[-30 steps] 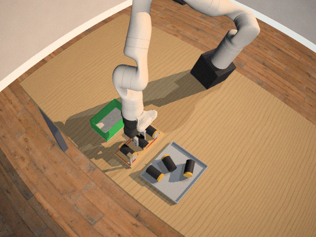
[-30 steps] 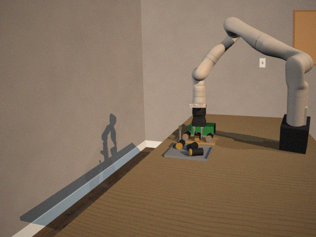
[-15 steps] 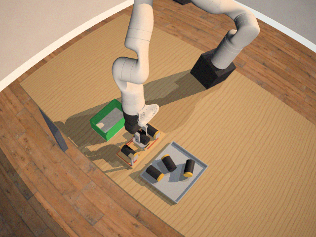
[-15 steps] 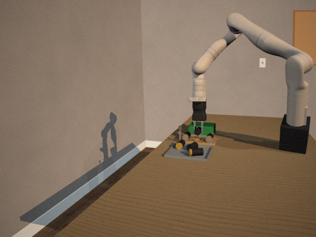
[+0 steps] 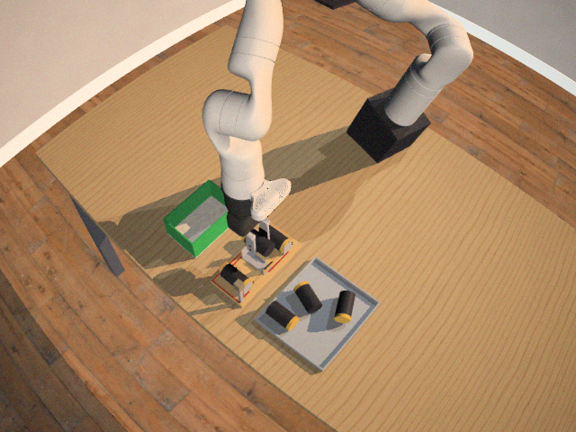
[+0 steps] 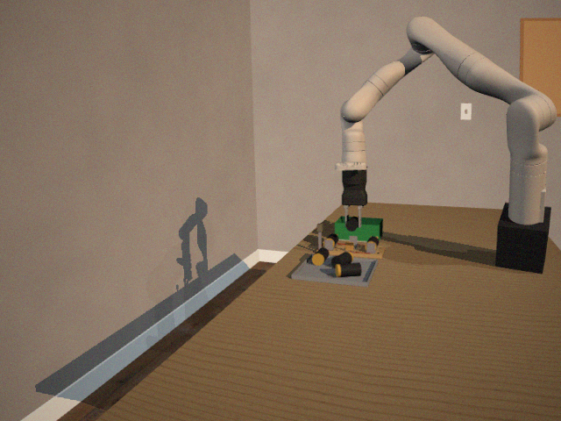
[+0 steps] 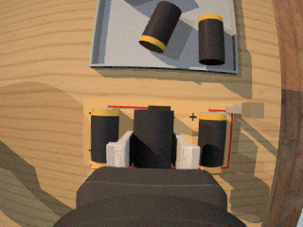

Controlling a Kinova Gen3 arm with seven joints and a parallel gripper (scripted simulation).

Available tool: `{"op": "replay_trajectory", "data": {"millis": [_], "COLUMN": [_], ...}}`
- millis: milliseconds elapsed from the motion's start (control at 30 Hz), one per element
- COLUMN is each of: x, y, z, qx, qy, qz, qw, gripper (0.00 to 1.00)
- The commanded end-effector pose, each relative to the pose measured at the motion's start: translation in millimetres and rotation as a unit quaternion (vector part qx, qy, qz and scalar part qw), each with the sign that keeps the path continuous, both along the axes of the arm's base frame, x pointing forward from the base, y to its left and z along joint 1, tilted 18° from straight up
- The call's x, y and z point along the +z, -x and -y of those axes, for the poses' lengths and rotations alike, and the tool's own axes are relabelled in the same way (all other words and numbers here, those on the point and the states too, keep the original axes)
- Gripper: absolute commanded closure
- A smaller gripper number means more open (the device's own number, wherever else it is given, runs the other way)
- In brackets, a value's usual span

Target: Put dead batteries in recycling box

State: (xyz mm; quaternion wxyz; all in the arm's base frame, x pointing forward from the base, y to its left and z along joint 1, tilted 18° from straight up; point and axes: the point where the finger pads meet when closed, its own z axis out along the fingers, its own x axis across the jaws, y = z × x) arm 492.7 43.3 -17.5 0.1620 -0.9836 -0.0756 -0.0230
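Observation:
My gripper point(image 5: 258, 238) point(image 6: 353, 224) point(image 7: 152, 143) is shut on a black battery point(image 5: 264, 245) point(image 6: 351, 223) point(image 7: 153, 137), held above the middle of the holder board point(image 5: 228, 289) point(image 7: 189, 130); its black end faces the tray. One battery point(image 5: 277, 238) point(image 6: 372, 240) point(image 7: 105, 137) lies in the holder on one side, another battery point(image 5: 235, 274) point(image 6: 334, 239) point(image 7: 212, 142) on the bulb side. The green recycling box point(image 5: 209, 240) point(image 6: 371, 231) stands upright behind; no battery shows inside. Three batteries lie in the tray: one point(image 5: 281, 316), a second point(image 5: 308, 297) and a third point(image 5: 345, 304).
The grey tray point(image 5: 344, 344) point(image 7: 118, 67) lies on the table close to the holder. A small block on a post point(image 5: 239, 284) point(image 6: 319, 227) point(image 7: 252, 110), apparently the bulb, rises at the holder's end; I cannot tell whether it is lit. The table's edge is near that end.

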Motion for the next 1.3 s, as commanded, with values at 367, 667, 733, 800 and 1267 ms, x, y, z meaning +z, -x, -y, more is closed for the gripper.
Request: {"op": "replay_trajectory", "data": {"millis": [367,667,733,800,1267], "x": [56.2,56.2,56.2,56.2,60.1], "y": [-5.0,-5.0,-5.0,-5.0,-6.4], "z": [25,25,25,25,14], "qx": [-0.007,-0.012,-0.012,-0.012,-0.012], "qy": [0.005,0.005,0.005,0.005,0.005], "qz": [0.010,0.008,0.008,0.008,0.008], "qw": [1.000,1.000,1.000,1.000,1.000], "gripper": [0.43,0.43,0.43,0.43,0.43]}}
